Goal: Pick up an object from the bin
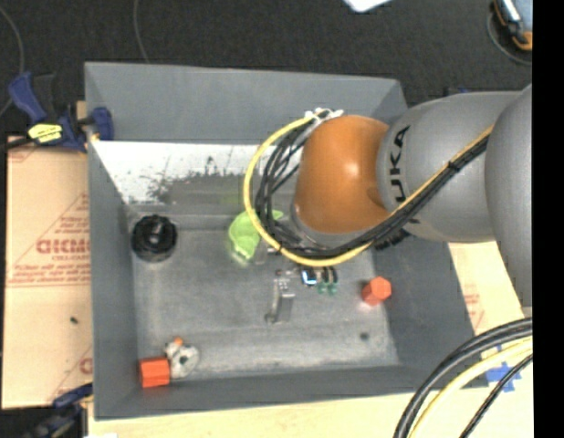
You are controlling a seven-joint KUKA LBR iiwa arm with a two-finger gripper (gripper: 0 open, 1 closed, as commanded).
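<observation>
Your gripper [280, 304] hung over bare floor near the middle of the bin [236, 89]; you could not tell whether it was spread or pressed together. Nearest lay a green lump [244, 235], up-left and partly behind the arm's cables, and an orange piece [377, 289] to the right. A black knob [154, 237] sat well left. An orange block [155, 372] touched a pale bit [182, 358] at front-left.

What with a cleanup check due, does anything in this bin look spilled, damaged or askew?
Nothing is clearly spilled or broken. A black knob, a green lump, a small orange piece and an orange block lie apart. Only dark speckles on the back wall look odd, probably scuffs.
</observation>
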